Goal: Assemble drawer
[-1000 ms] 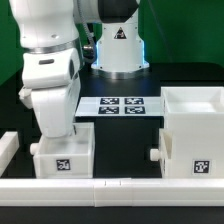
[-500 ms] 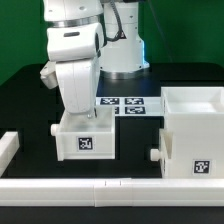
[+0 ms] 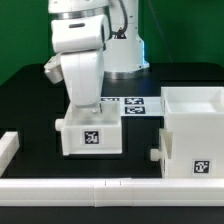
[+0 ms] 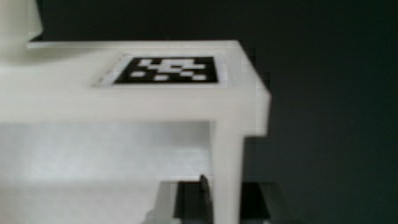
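Note:
A small white drawer tray (image 3: 92,138) carries a black-and-white tag on its front and a knob on the side toward the exterior view's left. My gripper (image 3: 86,116) reaches down into it and is shut on one of its walls. In the wrist view the white wall (image 4: 237,150) runs between my two dark fingers (image 4: 217,200), and a tag (image 4: 169,70) shows on the tray beyond. A larger open-topped white box (image 3: 195,135) of the drawer stands at the exterior view's right, with a tag on its front and a knob (image 3: 154,155) facing the held tray.
A long low white rail (image 3: 100,190) runs along the front, with a short white piece (image 3: 7,148) at the exterior view's left. The marker board (image 3: 130,104) lies behind the tray. The robot base (image 3: 125,50) stands at the back.
My arm has carried the small tray toward the exterior view's right, closer to the large box. The box and rail have not moved.

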Motion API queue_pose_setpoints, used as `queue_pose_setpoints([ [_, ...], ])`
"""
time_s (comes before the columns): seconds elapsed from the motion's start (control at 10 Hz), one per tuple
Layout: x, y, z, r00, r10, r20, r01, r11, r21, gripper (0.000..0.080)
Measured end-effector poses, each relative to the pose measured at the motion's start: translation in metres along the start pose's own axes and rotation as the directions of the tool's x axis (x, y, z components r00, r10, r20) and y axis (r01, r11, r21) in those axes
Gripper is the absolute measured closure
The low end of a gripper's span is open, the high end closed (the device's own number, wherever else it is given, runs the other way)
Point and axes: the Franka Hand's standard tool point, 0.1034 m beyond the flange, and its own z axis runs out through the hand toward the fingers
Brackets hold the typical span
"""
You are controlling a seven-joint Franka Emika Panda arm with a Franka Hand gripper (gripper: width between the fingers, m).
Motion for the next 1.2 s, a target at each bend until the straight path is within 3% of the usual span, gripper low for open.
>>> queue_pose_setpoints([
  [0.2, 0.02, 0.002, 0.001, 1.0, -0.006, -0.014, 0.006, 1.0, 0.0, 0.0762],
  [0.7, 0.021, 0.001, 0.005, 1.0, -0.004, -0.016, 0.004, 1.0, 0.001, 0.0762],
  [1.2, 0.035, 0.002, 0.008, 1.0, -0.013, -0.029, 0.013, 1.0, 0.002, 0.0762],
])
